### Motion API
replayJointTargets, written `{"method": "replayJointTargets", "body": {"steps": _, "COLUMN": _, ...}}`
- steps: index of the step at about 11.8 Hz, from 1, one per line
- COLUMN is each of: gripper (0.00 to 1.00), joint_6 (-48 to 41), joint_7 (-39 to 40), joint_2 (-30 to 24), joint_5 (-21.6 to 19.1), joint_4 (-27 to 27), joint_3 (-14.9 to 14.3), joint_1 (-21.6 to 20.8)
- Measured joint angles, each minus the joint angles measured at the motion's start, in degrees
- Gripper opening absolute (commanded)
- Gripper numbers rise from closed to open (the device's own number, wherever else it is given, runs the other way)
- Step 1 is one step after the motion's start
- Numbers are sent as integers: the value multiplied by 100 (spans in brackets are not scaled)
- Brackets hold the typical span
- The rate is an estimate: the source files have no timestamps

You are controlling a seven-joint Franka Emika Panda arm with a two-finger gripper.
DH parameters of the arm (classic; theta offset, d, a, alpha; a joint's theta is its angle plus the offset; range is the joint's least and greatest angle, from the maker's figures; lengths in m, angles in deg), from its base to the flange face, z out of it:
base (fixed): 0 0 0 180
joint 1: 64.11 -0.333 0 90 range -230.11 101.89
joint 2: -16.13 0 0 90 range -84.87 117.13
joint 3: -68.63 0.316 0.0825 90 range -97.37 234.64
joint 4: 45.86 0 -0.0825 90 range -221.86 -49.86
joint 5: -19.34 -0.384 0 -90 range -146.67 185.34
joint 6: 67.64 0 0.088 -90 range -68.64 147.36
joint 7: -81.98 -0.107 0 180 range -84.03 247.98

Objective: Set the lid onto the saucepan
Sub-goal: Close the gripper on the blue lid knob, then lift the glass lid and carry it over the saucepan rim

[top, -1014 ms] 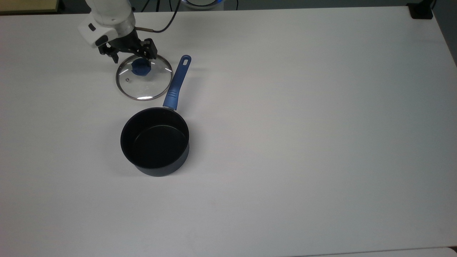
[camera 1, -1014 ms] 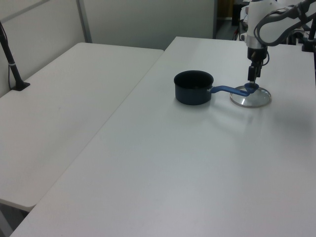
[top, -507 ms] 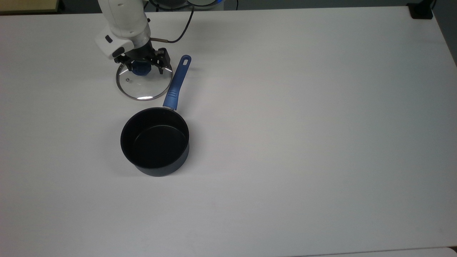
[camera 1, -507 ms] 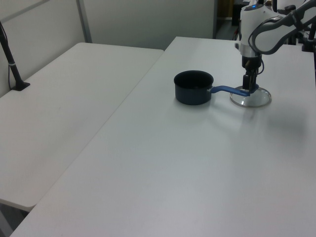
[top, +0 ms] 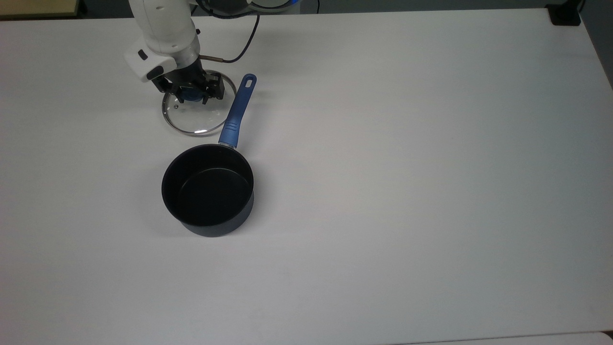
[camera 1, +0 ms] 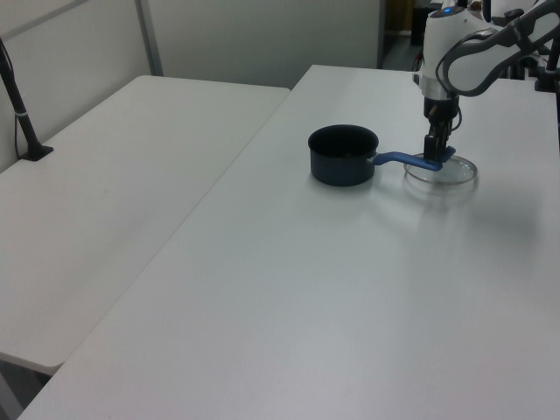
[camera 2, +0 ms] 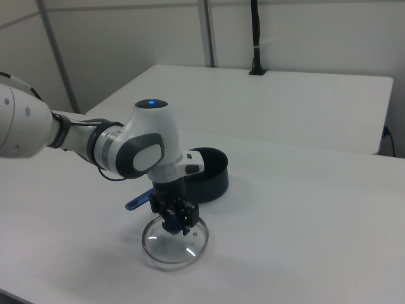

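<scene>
Gripper point(top: 192, 92) is now clamped on the lid's blue knob point(top: 192, 95); half a second ago the fingers straddled the knob with a visible gap, and a second ago the gripper hung off toward the top view's upper left of the lid.

Lid point(top: 198, 111) has shifted: in the top view its rim sat further toward the top view's left 0.5 s ago, and it now lies closer to the saucepan handle point(top: 237, 112), the rim just beside the handle, possibly touching it. In the left view the lid point(camera 1: 442, 172) reads slightly higher than before, but I cannot tell whether it has actually left the table point(top: 407, 158) or only slid. In the right view the lid point(camera 2: 175, 244) looks roughly level under the gripper point(camera 2: 173, 221).

Saucepan point(top: 208, 190) unchanged across all frames: upright, open, black inside, handle pointing toward the top view's upper right. It sits on the table toward the top view's lower side of the lid, well short of being covered. Same in the left view, with the saucepan point(camera 1: 342, 155) to the left view's left of the lid.

Arm point(camera 2: 95, 142) comes in from the right view's left, wrist pointing straight down over the knob.
</scene>
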Motion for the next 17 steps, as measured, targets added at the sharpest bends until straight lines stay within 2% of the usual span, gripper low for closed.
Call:
{"method": "replayJointTargets", "body": {"steps": 2, "gripper": 37, "joint_6": -346, "joint_7": 2, "joint_2": -42, "joint_5": 0, "joint_4": 178, "joint_3": 0, "joint_1": 0}}
{"method": "replayJointTargets", "body": {"steps": 4, "gripper": 37, "joint_6": -878, "joint_7": 3, "joint_2": -86, "joint_5": 0, "joint_4": 670, "joint_3": 0, "joint_1": 6}}
{"method": "replayJointTargets", "body": {"steps": 8, "gripper": 37, "joint_6": -2386, "joint_7": -70, "joint_2": 37, "joint_5": 1, "joint_4": 2678, "joint_3": 0, "joint_1": 136}}
{"method": "replayJointTargets", "body": {"steps": 10, "gripper": 37, "joint_6": -2593, "joint_7": -499, "joint_2": 652, "joint_5": 22, "joint_4": 3612, "joint_3": 24, "joint_1": -68}}
{"method": "replayJointTargets", "body": {"steps": 13, "gripper": 36, "joint_6": -2591, "joint_7": -964, "joint_2": 1721, "joint_5": 193, "joint_4": 4676, "joint_3": 32, "joint_1": -358}}
{"method": "replayJointTargets", "body": {"steps": 15, "gripper": 36, "joint_6": -2535, "joint_7": -1247, "joint_2": 2270, "joint_5": 196, "joint_4": 5305, "joint_3": 31, "joint_1": -428}}
{"method": "replayJointTargets", "body": {"steps": 17, "gripper": 36, "joint_6": -2460, "joint_7": -1397, "joint_2": 2544, "joint_5": 303, "joint_4": 5646, "joint_3": 31, "joint_1": -509}}
